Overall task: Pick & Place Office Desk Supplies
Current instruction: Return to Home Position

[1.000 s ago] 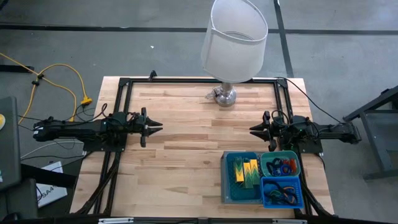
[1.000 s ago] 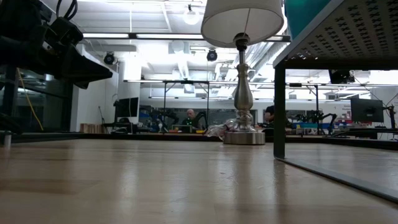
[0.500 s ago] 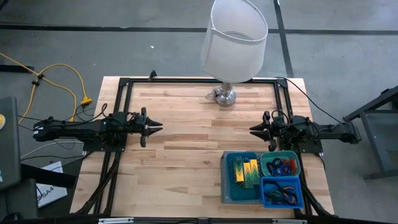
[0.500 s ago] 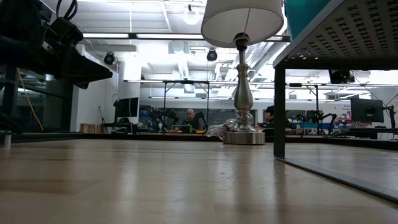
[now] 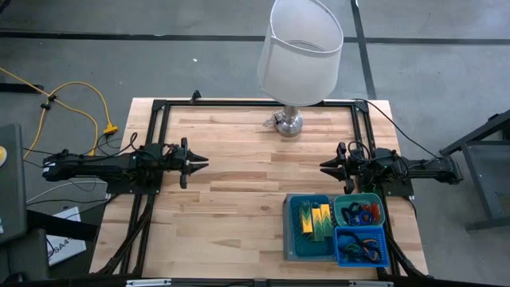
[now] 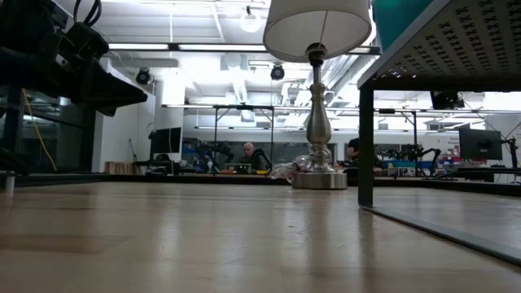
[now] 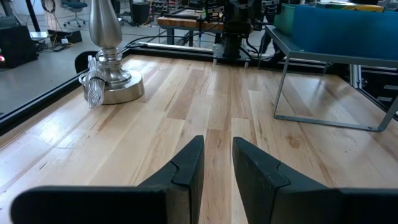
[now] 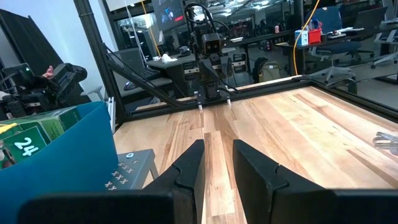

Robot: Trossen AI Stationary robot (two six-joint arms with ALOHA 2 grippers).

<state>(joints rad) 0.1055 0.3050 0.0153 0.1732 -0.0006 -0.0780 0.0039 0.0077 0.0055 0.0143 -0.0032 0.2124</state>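
The office desk supplies lie in bins at the table's near right. Yellow-and-green blocks point(image 5: 313, 219) fill a blue bin. Red and blue loops point(image 5: 360, 212) sit in a teal bin, and dark and blue loops point(image 5: 360, 245) in another blue bin. The bins rest on a grey perforated stand point(image 6: 444, 49) on thin legs. My left gripper point(image 5: 201, 162) hovers at the table's left, pointing level toward the right, open by a narrow gap point(image 7: 217, 152) with nothing between its fingers. My right gripper point(image 5: 325, 167) hovers at the right, facing it, likewise open by a narrow gap point(image 8: 217, 155).
A lamp with a white shade point(image 5: 296, 56) stands on its chrome base point(image 5: 288, 123) at the far middle of the table. A black frame point(image 5: 159, 108) runs along the table's edges. Bare wood point(image 5: 247, 207) lies between the two grippers and toward the near left.
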